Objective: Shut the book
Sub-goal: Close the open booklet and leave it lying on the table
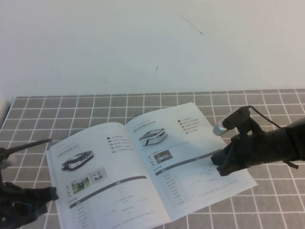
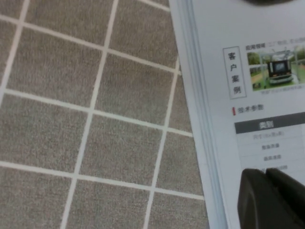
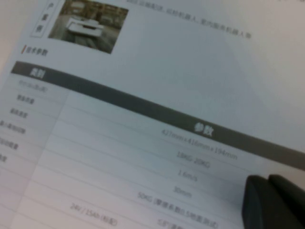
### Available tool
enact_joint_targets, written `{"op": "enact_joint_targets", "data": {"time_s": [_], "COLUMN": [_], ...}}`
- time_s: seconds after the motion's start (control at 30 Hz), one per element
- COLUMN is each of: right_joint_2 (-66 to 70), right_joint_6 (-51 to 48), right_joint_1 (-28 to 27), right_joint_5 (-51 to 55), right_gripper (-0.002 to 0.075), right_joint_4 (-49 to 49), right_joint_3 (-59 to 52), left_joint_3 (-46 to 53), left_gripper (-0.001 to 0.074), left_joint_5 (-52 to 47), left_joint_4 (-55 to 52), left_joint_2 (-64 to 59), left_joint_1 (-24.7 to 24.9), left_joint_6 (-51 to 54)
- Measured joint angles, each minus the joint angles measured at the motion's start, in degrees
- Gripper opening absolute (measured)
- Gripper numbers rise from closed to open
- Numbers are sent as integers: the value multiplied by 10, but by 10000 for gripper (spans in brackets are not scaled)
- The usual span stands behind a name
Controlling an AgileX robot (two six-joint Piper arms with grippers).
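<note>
Across mid-frame, the book (image 1: 143, 167) lies open on the tiled table (image 1: 95, 102). At right, the right gripper (image 1: 218, 163), pinched closed, rests on its right page. At lower left, the left gripper (image 1: 51, 193), also closed, hangs over its left edge.

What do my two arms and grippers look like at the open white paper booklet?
Both arms are matte black. The right gripper, over the open white paper booklet's right page, carries a silver-capped black module and a thin black looping cable. The left gripper, at the booklet's left edge, is black and blunt-tipped.
</note>
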State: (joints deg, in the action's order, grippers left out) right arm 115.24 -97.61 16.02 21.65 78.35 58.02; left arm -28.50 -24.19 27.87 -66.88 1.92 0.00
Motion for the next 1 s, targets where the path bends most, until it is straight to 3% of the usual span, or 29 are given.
{"op": "enact_joint_targets", "data": {"time_s": [0.4, 1.0], "right_joint_2": [5, 5], "right_joint_6": [2, 50], "right_joint_1": [0, 0], "right_joint_5": [7, 4], "right_gripper": [-3, -3], "right_joint_4": [-24, -24], "right_joint_3": [7, 7], "left_joint_3": [-1, -3], "left_gripper": [-3, -3], "left_joint_5": [80, 152], "left_joint_4": [63, 69], "left_joint_2": [-89, -193], "left_joint_1": [0, 0], "left_joint_6": [0, 31]}}
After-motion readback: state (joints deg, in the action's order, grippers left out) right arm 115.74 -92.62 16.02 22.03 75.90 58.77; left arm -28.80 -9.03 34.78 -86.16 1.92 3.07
